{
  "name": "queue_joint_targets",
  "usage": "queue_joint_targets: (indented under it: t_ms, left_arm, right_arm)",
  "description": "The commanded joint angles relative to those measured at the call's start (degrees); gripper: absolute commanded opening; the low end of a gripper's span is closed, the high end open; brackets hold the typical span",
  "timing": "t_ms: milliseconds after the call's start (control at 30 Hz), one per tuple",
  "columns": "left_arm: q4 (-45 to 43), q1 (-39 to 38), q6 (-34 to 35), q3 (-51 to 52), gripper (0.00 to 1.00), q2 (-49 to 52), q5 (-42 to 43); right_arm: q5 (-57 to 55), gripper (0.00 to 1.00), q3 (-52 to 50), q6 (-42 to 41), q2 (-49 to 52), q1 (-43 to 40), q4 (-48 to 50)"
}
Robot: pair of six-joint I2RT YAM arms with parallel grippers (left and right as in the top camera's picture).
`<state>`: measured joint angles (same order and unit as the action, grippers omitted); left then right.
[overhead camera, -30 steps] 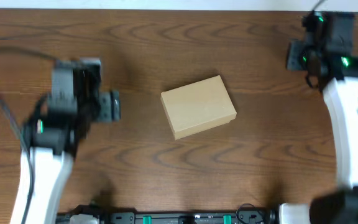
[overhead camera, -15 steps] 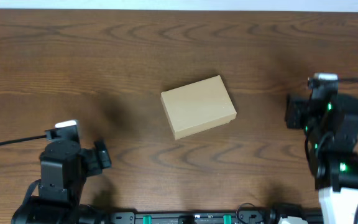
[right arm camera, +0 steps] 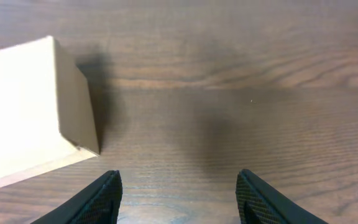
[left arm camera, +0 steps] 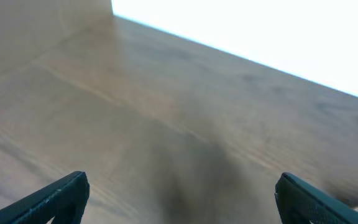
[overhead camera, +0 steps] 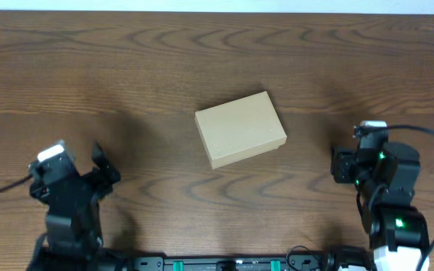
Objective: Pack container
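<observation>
Container (overhead camera: 240, 129) of plain tan cardboard lies shut on a dark wood-grain table (overhead camera: 126, 60), the widest thing in the overhead view, its boards running past the box on every side. The box rests flat near the middle of that surface, turned at a slight angle to the table's edges, its lid down and its top bare. Two black robot arms flank it from the near edge. The left arm (overhead camera: 65, 199) stands well apart from the container, off its near-left corner, and the right arm (overhead camera: 386, 188) stands well apart off its near-right corner; neither touches the box. The left gripper (overhead camera: 104, 169) points away from the container with its fingers spread and nothing between them; its wrist camera shows the same gripper (left arm camera: 182, 199) over blurred wood alone. The right gripper (overhead camera: 340, 164) likewise has its fingers parted and empty. From the right wrist, the gripper (right arm camera: 179, 196) frames bare table (right arm camera: 229, 93), while the container (right arm camera: 17, 112) sits ahead and to the left of the fingers, one short side wall in shadow.
</observation>
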<state>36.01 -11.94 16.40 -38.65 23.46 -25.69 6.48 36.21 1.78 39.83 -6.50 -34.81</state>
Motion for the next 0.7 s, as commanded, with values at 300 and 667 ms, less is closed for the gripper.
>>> queue_joint_targets:
  t_ms: [300, 667]
  left_arm:
    - [1.62, -0.87, -3.98, 4.74, 0.95, -10.88, 2.73]
    - [9.01, -0.87, -4.0, 4.74, 0.95, -10.88, 3.26]
  right_arm:
    - [11.17, 0.54, -0.17, 7.52, -11.93, 0.85, -4.42]
    - [10.16, 0.99, -0.17, 7.52, -11.82, 2.51, -4.31]
